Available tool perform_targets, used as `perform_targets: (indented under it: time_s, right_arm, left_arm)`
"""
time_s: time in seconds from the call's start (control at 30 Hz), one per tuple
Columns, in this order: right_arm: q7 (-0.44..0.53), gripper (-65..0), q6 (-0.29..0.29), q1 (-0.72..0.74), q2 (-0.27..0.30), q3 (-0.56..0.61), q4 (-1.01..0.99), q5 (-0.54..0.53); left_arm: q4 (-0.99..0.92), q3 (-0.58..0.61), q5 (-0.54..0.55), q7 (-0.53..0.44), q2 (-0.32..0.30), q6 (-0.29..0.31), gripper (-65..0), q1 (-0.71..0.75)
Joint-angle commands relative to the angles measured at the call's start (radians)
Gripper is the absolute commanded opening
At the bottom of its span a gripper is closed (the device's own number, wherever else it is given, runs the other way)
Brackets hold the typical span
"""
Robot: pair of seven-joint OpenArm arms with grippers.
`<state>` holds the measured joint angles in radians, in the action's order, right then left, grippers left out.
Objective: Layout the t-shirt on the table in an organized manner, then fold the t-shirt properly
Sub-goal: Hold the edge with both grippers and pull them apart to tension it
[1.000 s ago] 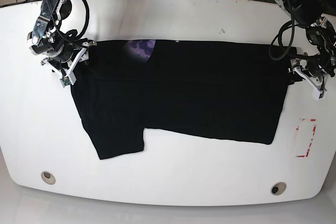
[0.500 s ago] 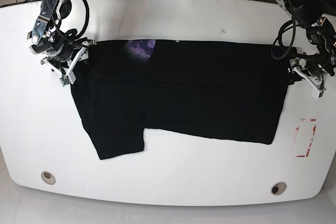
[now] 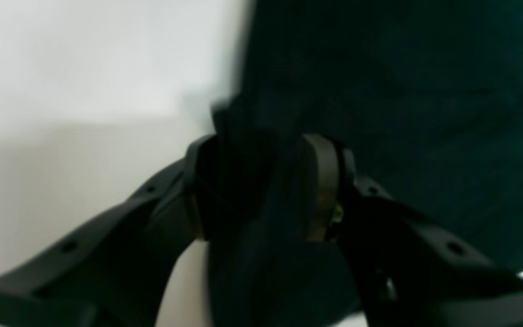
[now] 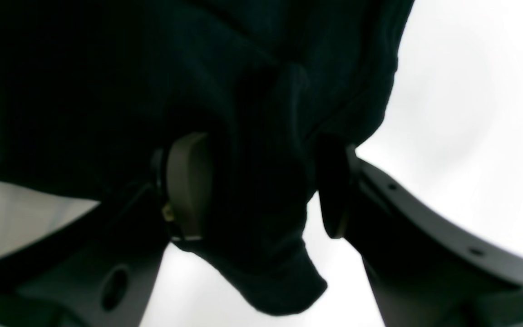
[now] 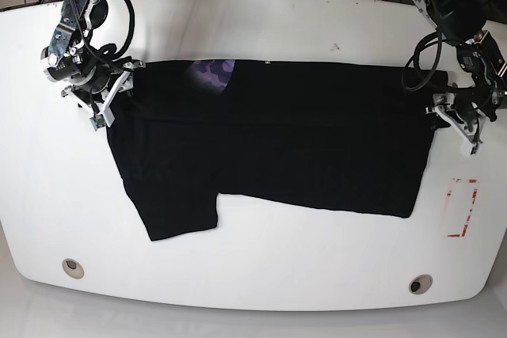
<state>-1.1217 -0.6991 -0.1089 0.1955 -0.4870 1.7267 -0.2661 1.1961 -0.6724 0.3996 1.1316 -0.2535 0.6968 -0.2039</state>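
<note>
The black t-shirt (image 5: 301, 140) lies spread across the white table (image 5: 253, 21), with a purple patch (image 5: 212, 73) showing at its far edge. At the shirt's left corner my right gripper (image 5: 115, 93) is part open around a bunch of the cloth. The right wrist view shows that black t-shirt (image 4: 84, 68) bunched between the right gripper (image 4: 261, 150) pads. My left gripper (image 5: 444, 112) sits at the shirt's right edge. In the left wrist view a fold of the t-shirt (image 3: 402, 91) fills the gap of the left gripper (image 3: 259, 150), the pads still apart around it.
A red-and-white tape rectangle (image 5: 461, 207) lies on the table just right of the shirt. Two round grommet holes (image 5: 72, 267) (image 5: 420, 283) sit near the front edge. Cables hang behind the table's far edge.
My left gripper has moved a little inward onto the shirt's right edge and its jaws have narrowed around the cloth. The right gripper and the shirt have stayed put.
</note>
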Motion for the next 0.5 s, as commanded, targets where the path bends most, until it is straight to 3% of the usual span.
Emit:
perform_targets:
  time_s: [0.0,0.37,0.47]
  right_arm:
    - [0.016,-30.8,0.001,0.01,0.012,-0.005,0.02,-0.009]
    - [0.016,-30.8,0.001,0.01,0.012,-0.005,0.02,-0.009]
    - [0.016,-30.8,0.001,0.01,0.012,-0.005,0.02,-0.009]
  left_arm:
    - [0.017,-0.005,0.014,-0.012,-0.023,0.001,-40.4,-0.018]
    - [0.021,-0.005,0.014,-0.015,-0.03,0.001,-40.7,-0.019]
    - [0.021,-0.005,0.014,-0.015,-0.03,0.001,-43.8,-0.019]
